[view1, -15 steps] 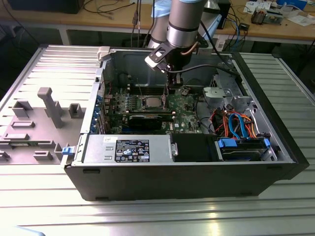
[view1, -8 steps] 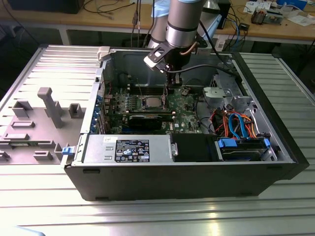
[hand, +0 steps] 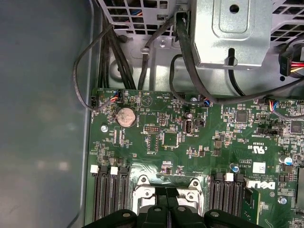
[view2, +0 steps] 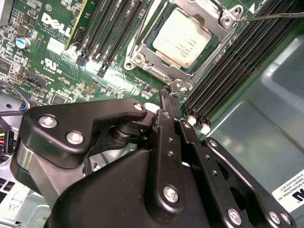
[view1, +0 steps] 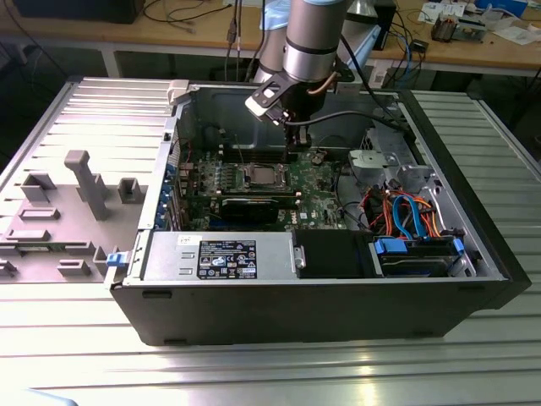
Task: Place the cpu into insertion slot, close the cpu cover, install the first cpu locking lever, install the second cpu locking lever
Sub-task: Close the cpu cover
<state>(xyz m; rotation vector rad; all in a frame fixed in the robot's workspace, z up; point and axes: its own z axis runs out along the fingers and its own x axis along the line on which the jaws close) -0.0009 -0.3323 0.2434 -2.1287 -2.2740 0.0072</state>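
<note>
The cpu (view2: pixel 183 35), a silvery square chip, lies in the insertion slot (view2: pixel 138 59) on the green board. The silvery cpu cover (view2: pixel 209 52) frames it; I cannot tell whether the cover is pressed fully down. A thin wire locking lever (view2: pixel 270 16) sticks out past one corner of the slot. My gripper (view2: pixel 166 92) is shut with nothing between its fingers, its tip just off the slot's near corner. In the exterior view the gripper (view1: pixel 296 150) hangs over the board, slightly to the exterior view's right of the insertion slot (view1: pixel 264 176). In the first wrist view the gripper (hand: pixel 166 209) stands over the slot's rim (hand: pixel 190 183).
Long black memory slots (view2: pixel 109 28) flank the socket on both sides. The open computer case (view1: pixel 473 228) holds a drive cage (hand: pixel 228 33), loose black cables (hand: pixel 185 52) and orange and blue cables (view1: pixel 406 211). A grey plastic fixture (view1: pixel 84 182) stands at the exterior view's left.
</note>
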